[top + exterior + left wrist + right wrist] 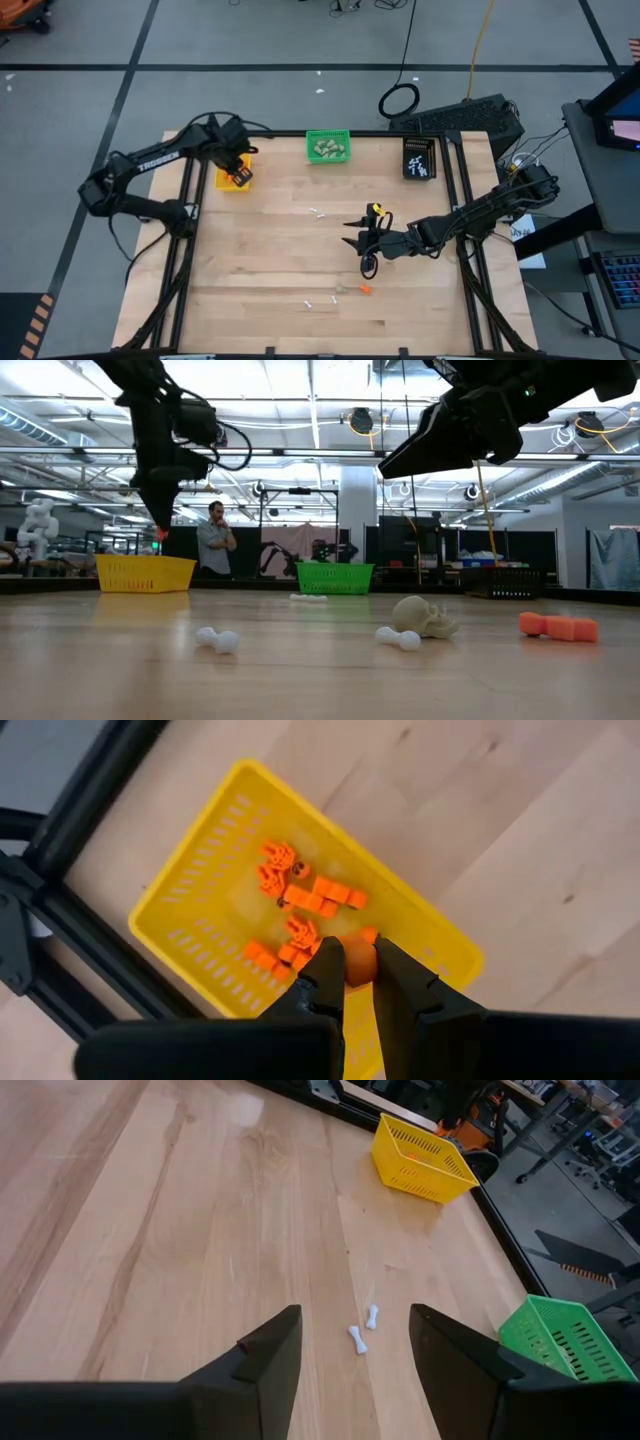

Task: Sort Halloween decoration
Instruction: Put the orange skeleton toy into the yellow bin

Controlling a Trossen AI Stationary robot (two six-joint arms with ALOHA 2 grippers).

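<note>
Orange bits [300,910] fill yellow bin [195,890] — left end effector [358,965] clamped on another; right end effector [352,1340] apart.

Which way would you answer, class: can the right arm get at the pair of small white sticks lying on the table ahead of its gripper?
Probably yes. The right gripper stands open over bare wood, and the white sticks lie in the open just ahead of it.

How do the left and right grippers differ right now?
The left gripper hangs over the yellow bin, jaws shut on an orange piece; the right gripper holds nothing, jaws open. The right one hovers above bare table near two white bones, away from any bin. Both are dark two-finger grippers raised off the table.
</note>
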